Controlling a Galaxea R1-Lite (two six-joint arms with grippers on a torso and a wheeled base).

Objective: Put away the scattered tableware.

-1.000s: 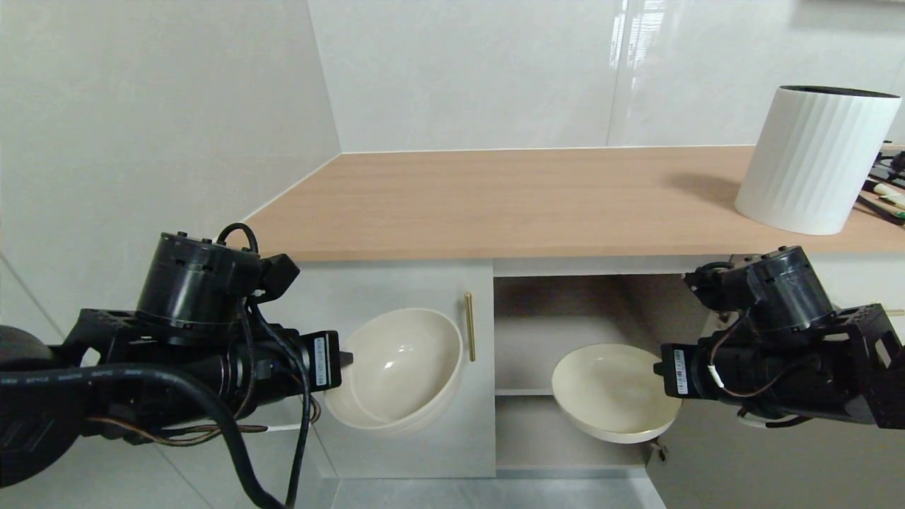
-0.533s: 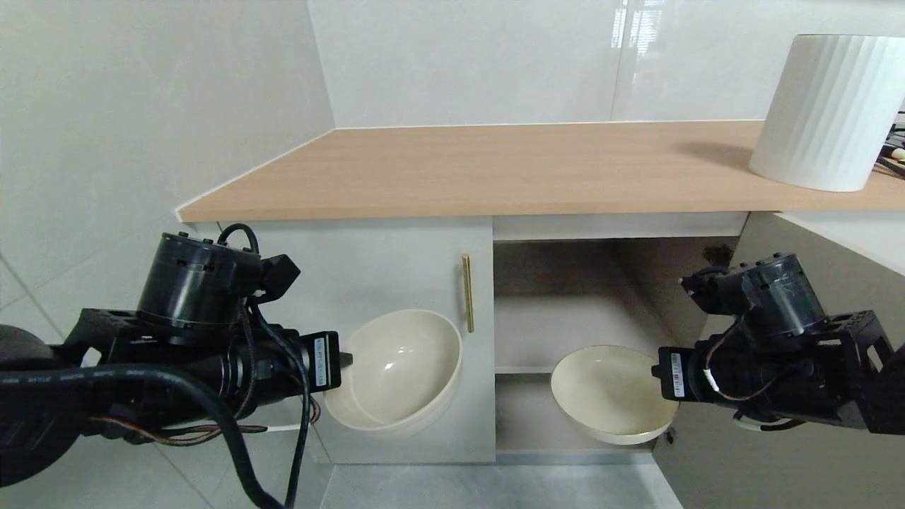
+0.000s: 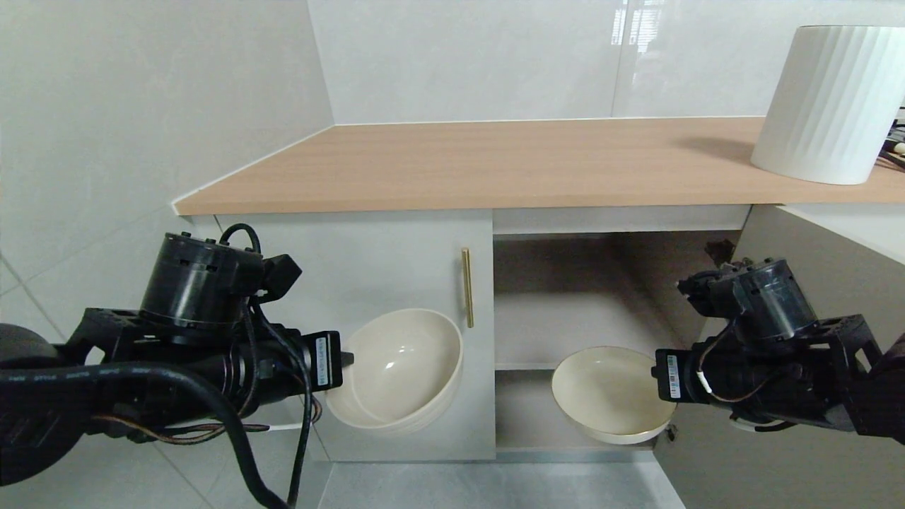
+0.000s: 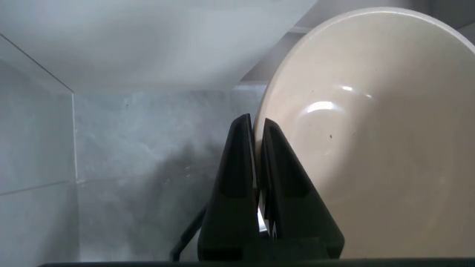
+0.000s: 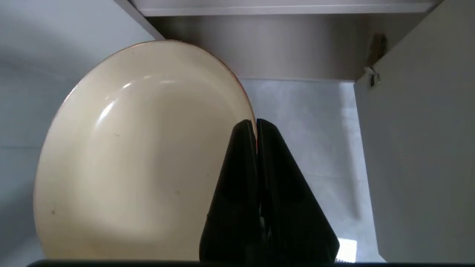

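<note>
Now, from the right end effector (image 3: 656,373): pinched shut on the near rim of a shallow cream bowl (image 3: 604,392), one black finger on each side of the thin gold-edged lip, fingers (image 5: 241,170) pressed close together. Bowl held out ahead of the wrist with its hollow tilted up. It hangs directly in front of the open right bay of the cabinet (image 3: 565,297), low down, about level with the inner shelf (image 3: 520,369) and overlapping the space beneath it. Whether already past the cabinet's front edge: cannot tell. Open door (image 3: 785,244) swung out just beside the right arm.

Over at the left end effector (image 3: 346,359): likewise closed on a rim, that of a deep cream bowl (image 3: 399,371), caught between the two fingers (image 4: 239,156). Bowl tipped on edge, hollow facing outward, hanging before the closed left door (image 3: 396,261), just beside its brass handle (image 3: 466,288).

Deciding relation, as a judgement: opening straight ahead of the shallow cream bowl, but off to the robot's right of the deep cream bowl, with the closed left door squarely behind it. Right arm nearer, then. Probably a straight push forward onto a shelf level first, with the deep cream bowl to follow only after a rightward shift. Main risk: a rim clipping the shelf front.

Above all this, the wooden table (image 3: 495,166), with a white ribbed container (image 3: 827,106) at its right end.
</note>
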